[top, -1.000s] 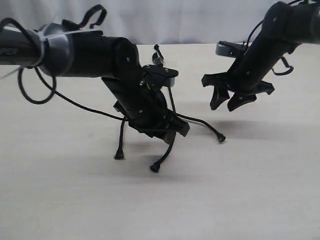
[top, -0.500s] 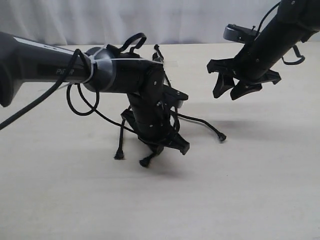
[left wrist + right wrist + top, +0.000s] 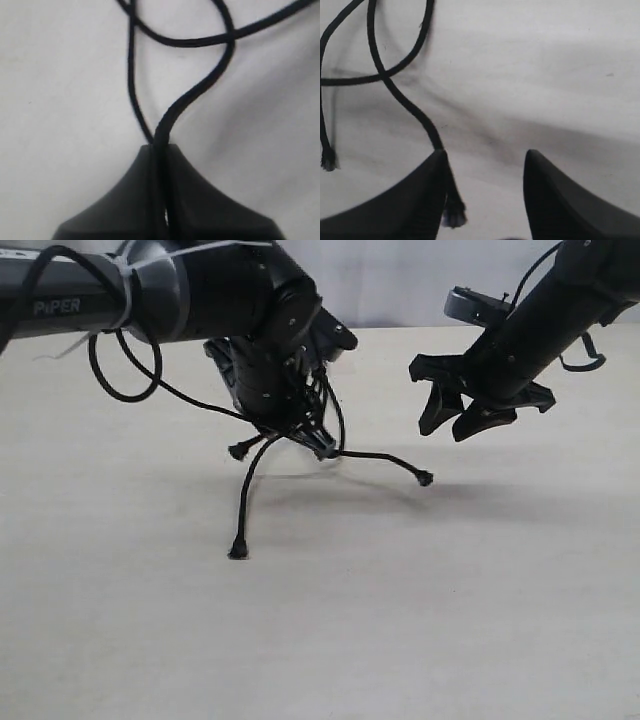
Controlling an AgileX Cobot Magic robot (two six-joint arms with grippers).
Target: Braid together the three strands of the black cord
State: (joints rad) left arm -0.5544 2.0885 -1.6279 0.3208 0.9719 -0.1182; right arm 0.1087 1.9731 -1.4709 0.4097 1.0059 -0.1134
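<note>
The black cord lies on the pale table (image 3: 450,620); its knotted top is hidden behind my left arm. My left gripper (image 3: 318,445) hangs above the table, shut on one strand (image 3: 200,87) that comes out between the closed jaws (image 3: 160,147); that strand's flared tip (image 3: 237,451) dangles to the left. A second strand (image 3: 242,510) runs down to its tip near the front. The third strand (image 3: 385,460) trails right to a tip (image 3: 425,478). My right gripper (image 3: 447,428) hovers open to the right, above that tip (image 3: 454,216), which lies by one finger (image 3: 427,195) of the open gripper (image 3: 485,152).
A thicker smooth robot cable (image 3: 105,380) loops under the left arm at the left. The strands cross each other just below the left gripper (image 3: 227,37). A pale backdrop (image 3: 400,280) closes the far edge of the table.
My left gripper has risen and swung back with its strand, pulling that tip off the front of the table. The right-hand strand's tip slid slightly left. The right arm lifted a little, then held.
</note>
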